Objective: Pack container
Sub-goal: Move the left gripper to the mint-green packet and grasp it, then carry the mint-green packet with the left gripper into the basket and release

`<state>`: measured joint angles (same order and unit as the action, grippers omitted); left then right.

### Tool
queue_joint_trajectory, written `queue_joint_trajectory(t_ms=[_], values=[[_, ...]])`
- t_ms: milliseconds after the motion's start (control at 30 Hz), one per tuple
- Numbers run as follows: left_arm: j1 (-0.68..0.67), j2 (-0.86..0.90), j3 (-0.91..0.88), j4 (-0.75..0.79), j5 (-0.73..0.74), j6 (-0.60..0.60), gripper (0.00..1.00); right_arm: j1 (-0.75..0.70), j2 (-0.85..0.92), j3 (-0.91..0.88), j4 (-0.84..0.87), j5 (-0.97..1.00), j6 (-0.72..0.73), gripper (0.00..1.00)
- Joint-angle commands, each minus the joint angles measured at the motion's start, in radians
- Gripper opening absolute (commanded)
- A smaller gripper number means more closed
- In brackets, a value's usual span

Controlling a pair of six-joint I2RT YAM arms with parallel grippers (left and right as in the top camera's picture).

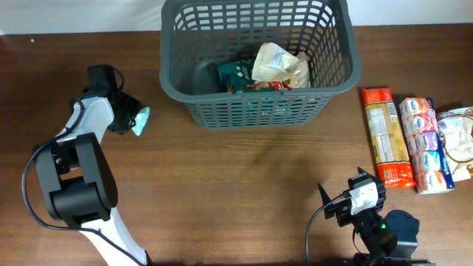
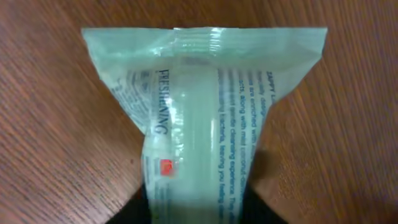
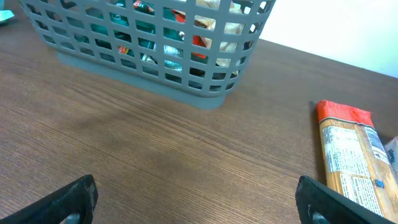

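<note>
Left tool (image 1: 131, 118) is clamped on a pale green packet (image 2: 205, 112). In the left wrist view the packet fills the frame, with its sealed end away from the tool and its near end pinched between the dark fingers at the bottom edge. Printed text runs along it, and there is a small red mark near the grip. Only wood shows around the packet, and I can't tell whether it touches the counter (image 1: 244, 177).

The basket (image 1: 255, 111) sits upright at the far middle of the counter. In the overhead view it is to the right of the left tool and a bit farther back, near it but not touching. The packet is outside the basket, beside its left wall with a gap between.

Inside the basket are a green bag (image 1: 236, 74) and a cream bag (image 1: 277, 65), which lie together toward the front right.

Right tool (image 3: 200, 199) is open and holds nothing, with its fingers spread to the two bottom corners of the right wrist view. It is raised over the near right of the counter. The basket is ahead of it and to its left, well apart, with bare wood between.

An orange pack (image 1: 386, 137) lies flat just ahead and right of the right tool. A blue-white pack (image 1: 425, 144) lies beside it, then a third pack (image 1: 460, 140) at the right edge. All three are on the counter, right of the basket.
</note>
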<state>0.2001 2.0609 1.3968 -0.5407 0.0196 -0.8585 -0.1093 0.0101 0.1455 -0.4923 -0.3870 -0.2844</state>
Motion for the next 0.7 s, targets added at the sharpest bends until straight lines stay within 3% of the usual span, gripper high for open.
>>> queue_joint_trajectory(t_ms=[0, 67, 167, 200, 400, 567, 667], values=[[-0.001, 0.020, -0.003, -0.002, 0.069, 0.030, 0.15, 0.005, -0.007, -0.005, -0.001, -0.005, 0.013, 0.99], [0.011, 0.012, 0.024, -0.018, 0.142, 0.109, 0.07, 0.005, -0.007, -0.005, -0.001, -0.006, 0.013, 0.99], [0.037, -0.039, 0.117, -0.079, 0.221, 0.271, 0.07, 0.005, -0.007, -0.005, -0.001, -0.006, 0.013, 0.99], [0.045, -0.081, 0.193, -0.130, 0.241, 0.382, 0.06, 0.005, -0.006, -0.005, -0.001, -0.006, 0.013, 0.99], [0.031, -0.245, 0.605, -0.396, 0.251, 0.777, 0.02, 0.005, -0.006, -0.005, -0.001, -0.006, 0.013, 0.99], [-0.072, -0.360, 0.777, -0.452, 0.277, 1.094, 0.02, 0.005, -0.007, -0.005, -0.001, -0.006, 0.013, 0.99], [-0.226, -0.425, 0.788, -0.460, 0.276, 1.338, 0.02, 0.005, -0.007, -0.005, -0.001, -0.005, 0.013, 0.99]])
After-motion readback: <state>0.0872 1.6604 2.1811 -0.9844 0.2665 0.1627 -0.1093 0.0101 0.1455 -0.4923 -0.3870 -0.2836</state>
